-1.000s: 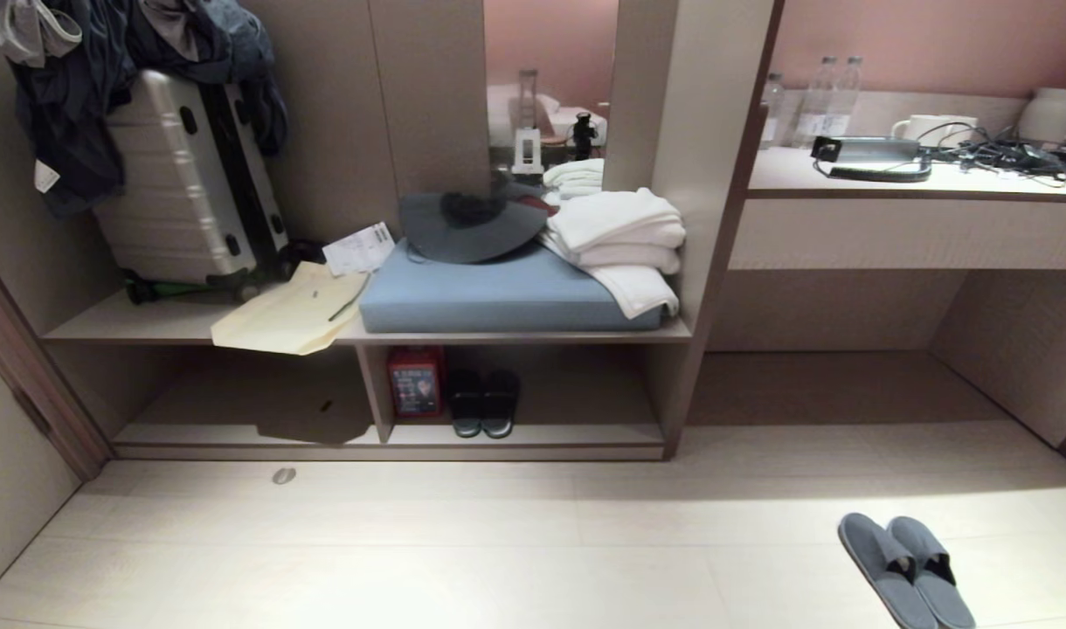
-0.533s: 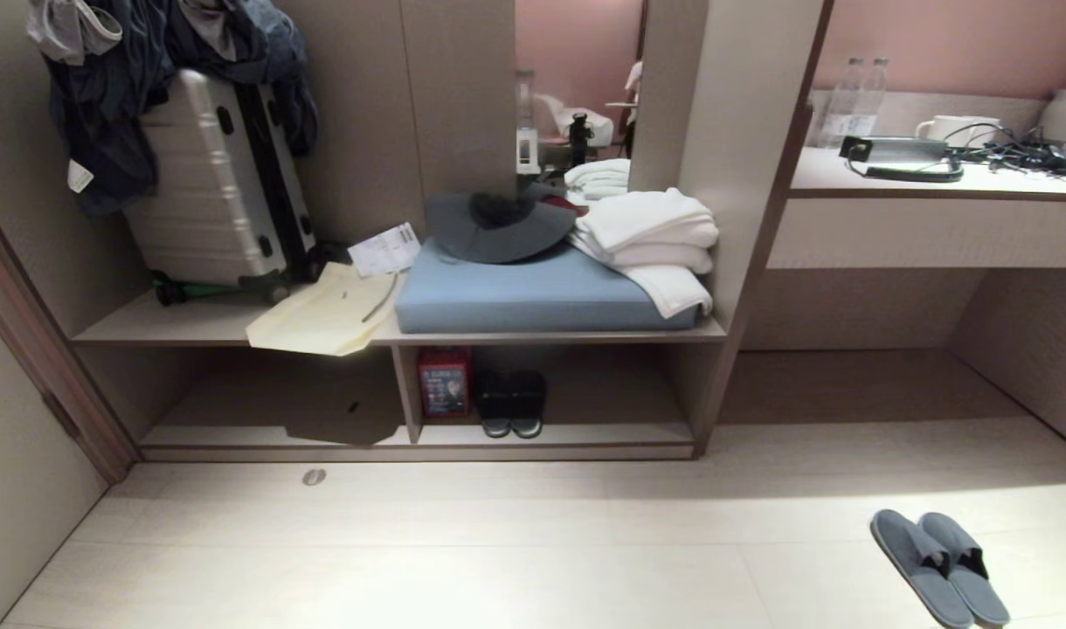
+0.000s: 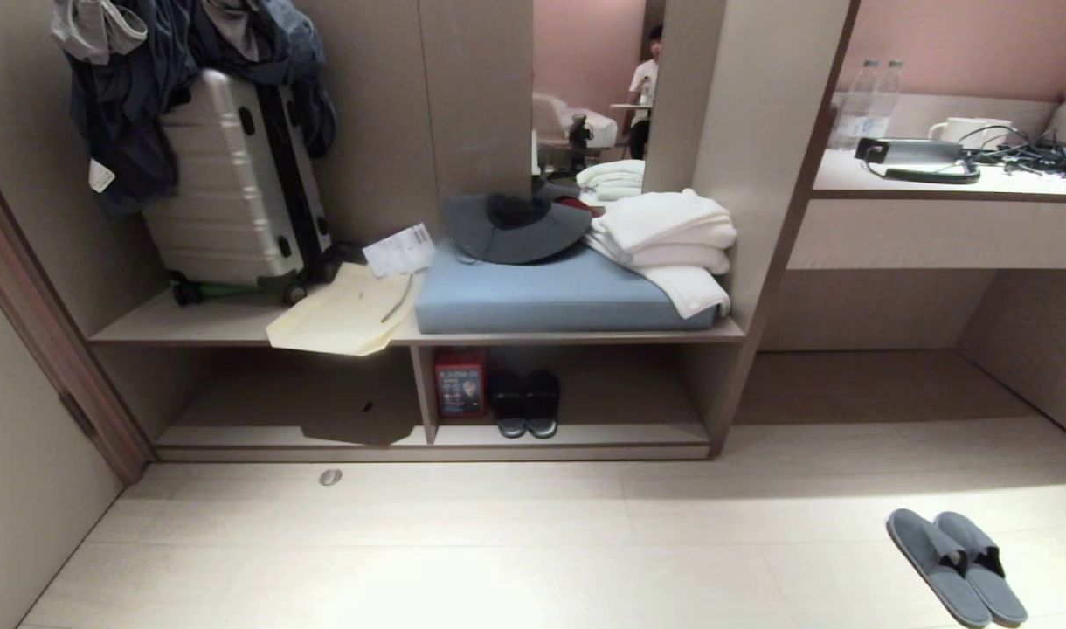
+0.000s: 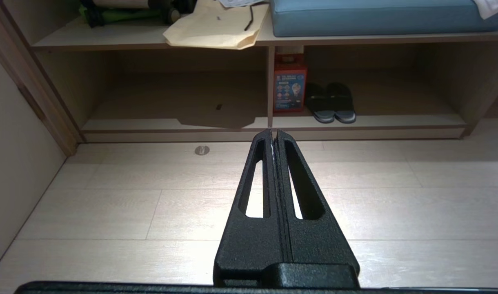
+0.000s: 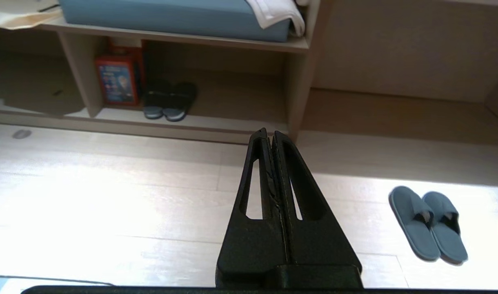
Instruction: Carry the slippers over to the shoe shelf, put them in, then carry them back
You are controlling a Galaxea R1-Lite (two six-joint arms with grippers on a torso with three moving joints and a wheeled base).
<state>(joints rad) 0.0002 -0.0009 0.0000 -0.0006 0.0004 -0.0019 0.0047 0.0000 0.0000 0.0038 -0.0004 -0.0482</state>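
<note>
Slippers lie side by side and touching on the pale floor, well to the right of the shoe shelf and nearer the robot than its base board; nothing has hold of them, so I'd judge the task at its very end, the pair already brought back and let go. Left gripper hangs over bare floor in front of the shelf's upright divider, fingers pressed together on nothing; right gripper hangs off the shelf's right end, likewise closed and empty, with the slippers off to its side and well apart from it. Next move, as I read it, calls for the base to back away from the pair, with no further pickup needed. Each slipper's long axis runs diagonally, the strapped toe ends lying nearer the shelf and the heel ends angled away to the right. Dark sandals already sit in the shelf's right compartment beside a red box.
</note>
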